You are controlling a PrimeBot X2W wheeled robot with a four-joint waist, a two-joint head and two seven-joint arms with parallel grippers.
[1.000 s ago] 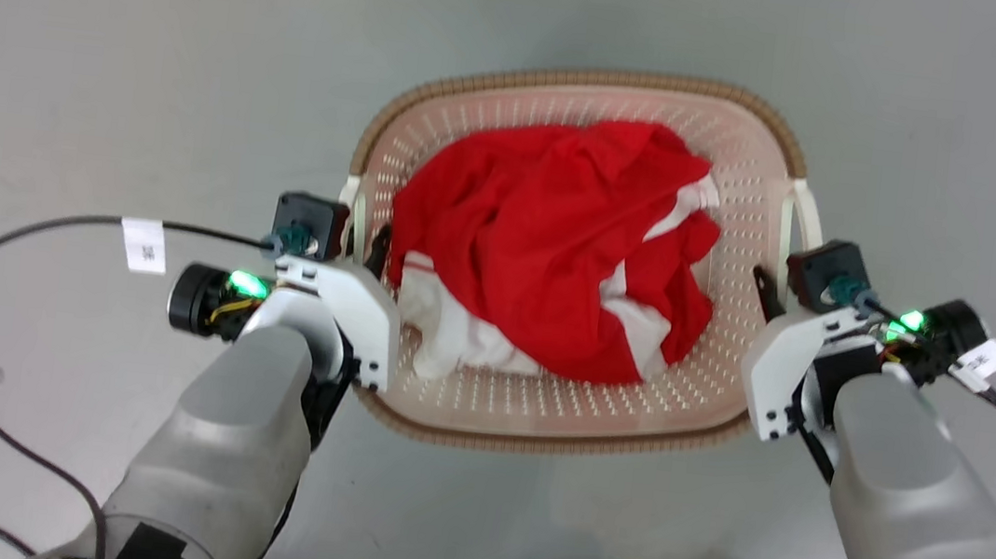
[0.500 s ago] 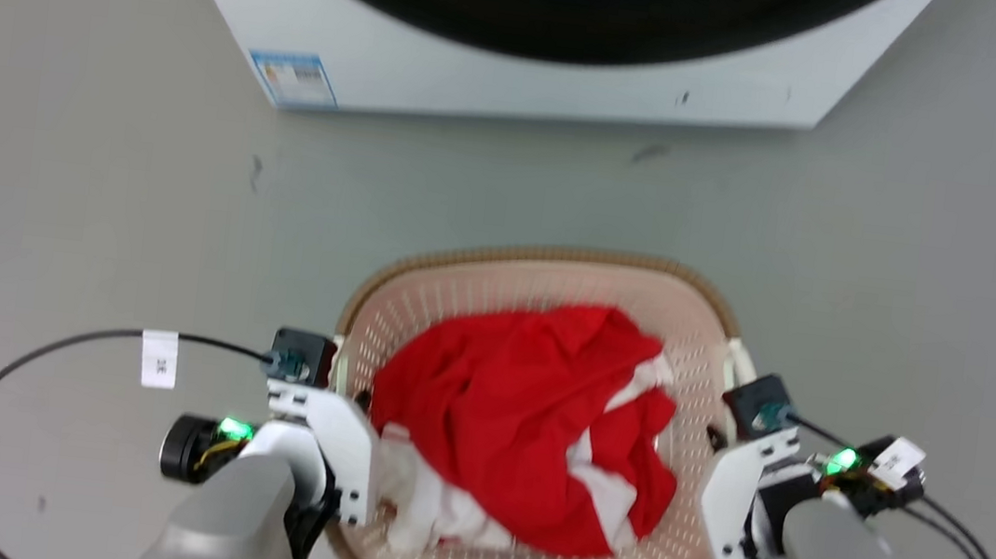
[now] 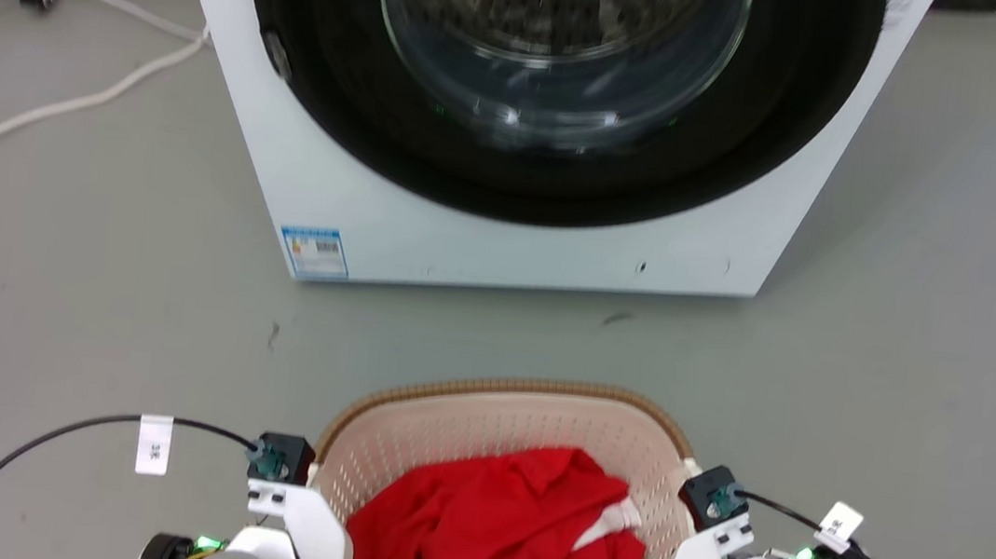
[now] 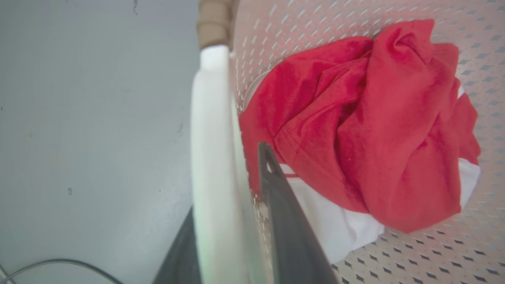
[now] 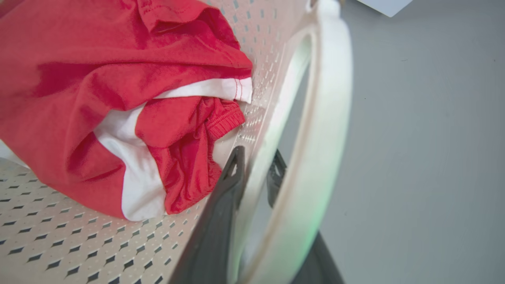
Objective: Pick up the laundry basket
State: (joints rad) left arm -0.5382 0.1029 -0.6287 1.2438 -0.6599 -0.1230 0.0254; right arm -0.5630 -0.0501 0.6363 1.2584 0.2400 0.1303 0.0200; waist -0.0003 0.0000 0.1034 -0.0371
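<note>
Cream perforated plastic under a brown woven-look rim: that's the laundry basket (image 3: 500,383), low in the middle of my head view, right in front of me and between my two wrists. Its base is off the floor.

My left gripper (image 4: 232,185) is clamped on the basket's left handle (image 4: 211,130). One dark finger (image 4: 284,221) runs down inside the wall, the other is outside, and the white bar is pinched between them. My right gripper (image 5: 257,157) is closed the same way on the far side. Its inner finger (image 5: 221,221) lies against the inside of the perforated wall, and its outer one is behind the white loop of the right handle (image 5: 327,118), with the basket's edge squeezed between.

Inside, a red-and-white garment (image 3: 489,522) is heaped up, and it's crowding me. Red folds lie just beside my inner finger on both sides.

Moving outward, a black cable with a white tag (image 3: 154,444) loops from my left wrist over the grey floor (image 3: 920,365). A second tagged cable (image 3: 841,522) trails off my right wrist.

Ahead, across a strip of that floor, a white front-loading washing machine (image 3: 510,253) squarely faces me. Its round glass door (image 3: 559,33) is set in a wide black ring. There's a blue label (image 3: 314,251) at the lower left corner of its front. Pale hoses (image 3: 59,103) snake over the floor to the washer's left, well apart from the basket.
</note>
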